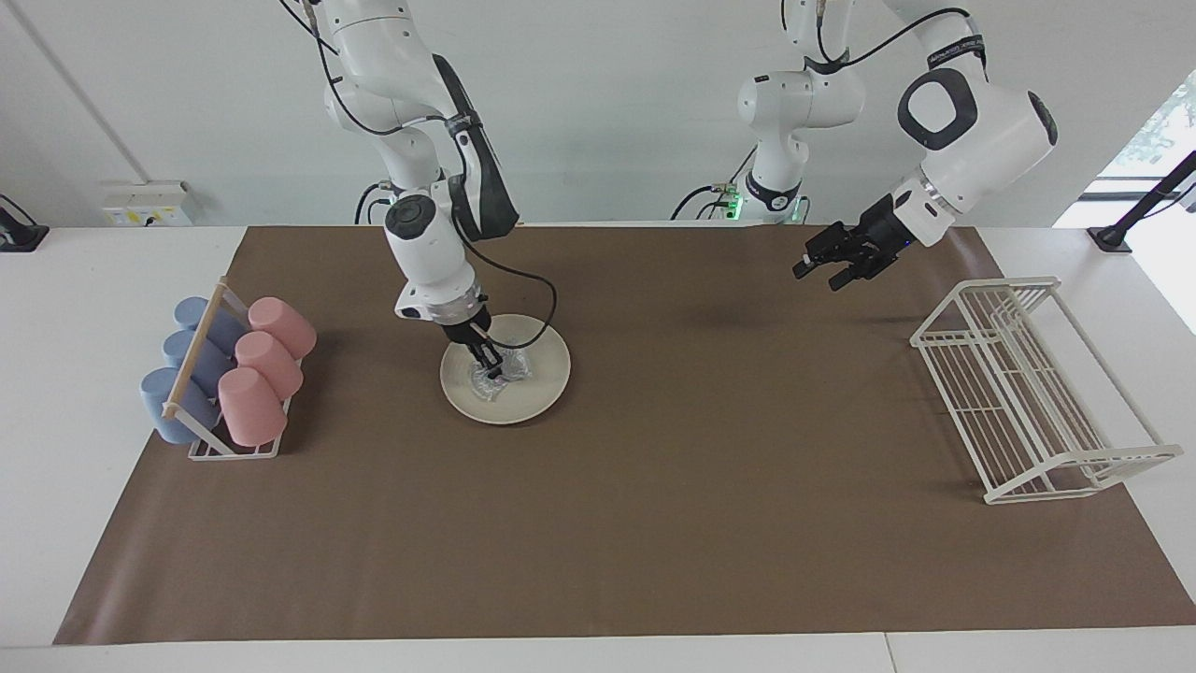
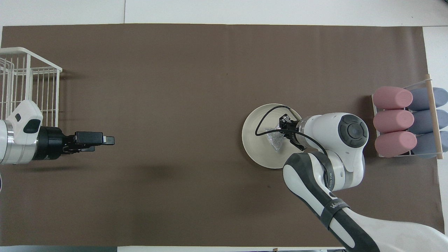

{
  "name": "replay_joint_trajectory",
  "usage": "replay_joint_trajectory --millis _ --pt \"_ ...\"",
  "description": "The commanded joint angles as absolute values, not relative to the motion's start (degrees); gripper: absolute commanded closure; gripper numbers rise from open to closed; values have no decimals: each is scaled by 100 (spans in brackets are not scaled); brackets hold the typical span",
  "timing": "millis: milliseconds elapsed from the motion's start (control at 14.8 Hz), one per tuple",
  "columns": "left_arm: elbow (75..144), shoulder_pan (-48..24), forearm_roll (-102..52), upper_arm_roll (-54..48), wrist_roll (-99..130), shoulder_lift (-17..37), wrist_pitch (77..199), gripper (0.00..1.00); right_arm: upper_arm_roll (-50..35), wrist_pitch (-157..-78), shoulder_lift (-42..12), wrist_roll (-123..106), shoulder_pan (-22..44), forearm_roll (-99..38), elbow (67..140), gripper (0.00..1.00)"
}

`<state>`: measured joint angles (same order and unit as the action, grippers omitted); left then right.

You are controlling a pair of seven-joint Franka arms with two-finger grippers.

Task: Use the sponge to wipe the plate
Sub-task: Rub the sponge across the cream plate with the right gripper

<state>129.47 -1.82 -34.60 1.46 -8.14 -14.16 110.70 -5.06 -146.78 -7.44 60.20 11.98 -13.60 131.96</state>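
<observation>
Brown matting [image 1: 654, 523] covers the table, with the plate [image 1: 537, 388] toward the right arm's end. Right gripper [image 1: 492, 369], clenched on the sponge [image 1: 488, 381], presses it onto the plate's middle, bare surface on every side. Left gripper [image 1: 834, 264] waits with jaws released (over bare mat, well apart).

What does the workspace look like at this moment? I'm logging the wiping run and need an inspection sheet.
Surface: brown mat over a white table.
Job's things: plate flat on the mat; sponge pressed on the plate.
Clutter: cup rack holding pink and blue cups at the right arm's end; white wire rack at the left arm's end.
Grippers: right gripper shut on the sponge, down on the plate; left gripper open, empty, waiting in the air over bare mat.
Cables: black cable looping from the right arm's wrist over the plate.
Surroundings: white wall, wall socket box.
</observation>
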Motion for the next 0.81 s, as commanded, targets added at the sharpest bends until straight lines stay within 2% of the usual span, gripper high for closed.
replay_joint_trajectory --millis 0,271,474,744 --pt "12850 -62 -3322 79 -747 -1354 11039 0 -554 -14801 -773 5651 1055 -1494 13333 100" --pt "12850 -26 -3164 79 -712 -1362 10943 0 -562 -14792 -730 6546 1519 -1599 13386 100" --pt "12850 -52 -3164 88 -502 -1371 10872 0 -562 -14801 -712 6986 1862 -2221 13386 100" --pt "12850 -114 -3155 62 -98 -1371 10890 0 -554 -14810 -712 6865 1916 -2646 13386 100"
